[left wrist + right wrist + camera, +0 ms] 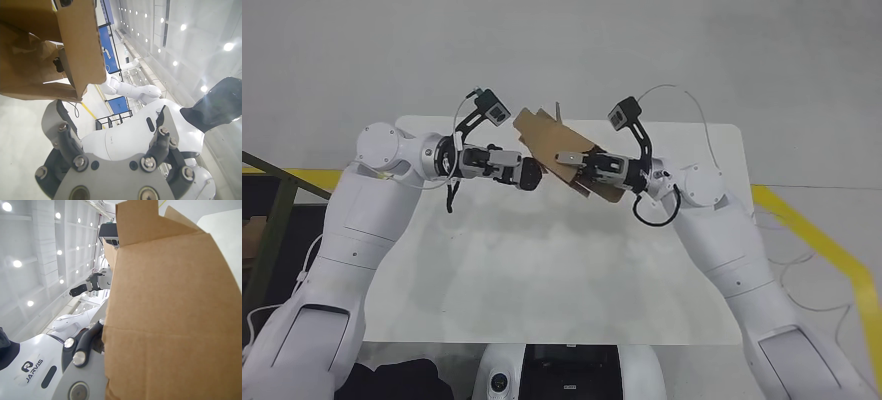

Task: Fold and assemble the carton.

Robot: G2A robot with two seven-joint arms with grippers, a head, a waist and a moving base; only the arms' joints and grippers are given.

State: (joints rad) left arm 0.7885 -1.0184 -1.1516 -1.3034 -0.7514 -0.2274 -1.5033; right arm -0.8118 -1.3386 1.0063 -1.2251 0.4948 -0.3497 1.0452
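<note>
A brown cardboard carton [550, 145], partly folded with flaps sticking out, hangs in the air above the far middle of the white table [542, 280]. My right gripper [575, 160] is shut on the carton from the right, one finger lying across its upper face. In the right wrist view the carton [170, 313] hides most of that gripper, leaving one dark finger [90, 333] at the card's edge. My left gripper [530, 176] sits just left of the carton. It stands open [113, 115] with nothing between its fingers, and the carton's corner [79, 56] is just beyond its fingertips.
The table's near half lies bare below both arms. A yellow floor line [827, 245] runs past the table's right side. A dark rail [272, 195] stands off its left side. A black object [392, 382] lies at the near left edge.
</note>
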